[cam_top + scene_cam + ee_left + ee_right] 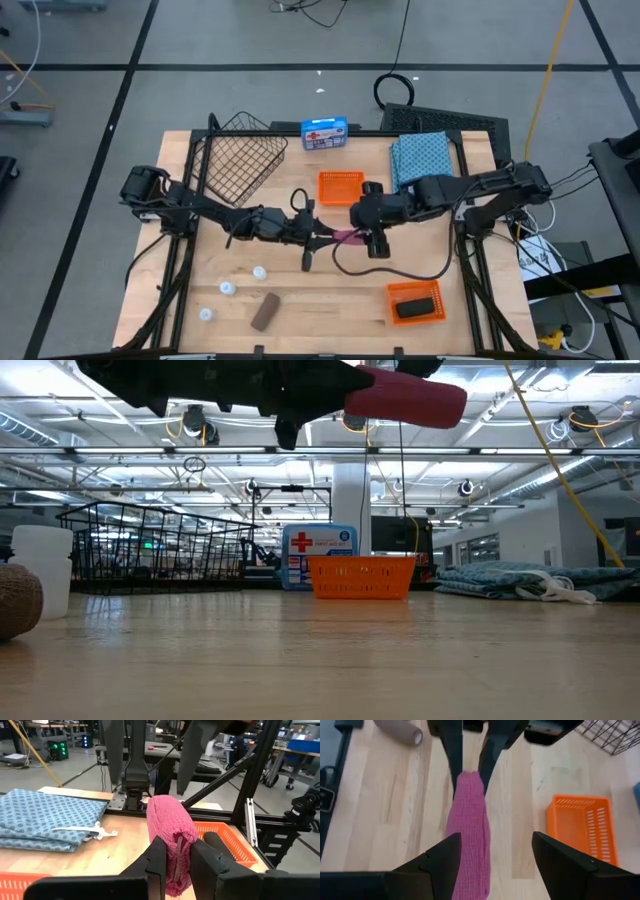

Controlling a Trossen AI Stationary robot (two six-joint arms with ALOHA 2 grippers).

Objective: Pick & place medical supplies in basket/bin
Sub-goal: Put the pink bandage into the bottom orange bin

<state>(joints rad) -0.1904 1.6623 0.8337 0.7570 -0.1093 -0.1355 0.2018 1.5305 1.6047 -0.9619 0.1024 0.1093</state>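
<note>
The high view looks straight down on the whole surface [300, 300]; the low view looks level across it; the wrist views sit close above it.

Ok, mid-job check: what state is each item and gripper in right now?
left gripper: shut on pink roll
right gripper: open, around the roll's other end
pink roll: held in the air
wire basket: upright, empty
brown roll: lying on table
black roll: in orange tray
teal cloth: folded
</note>
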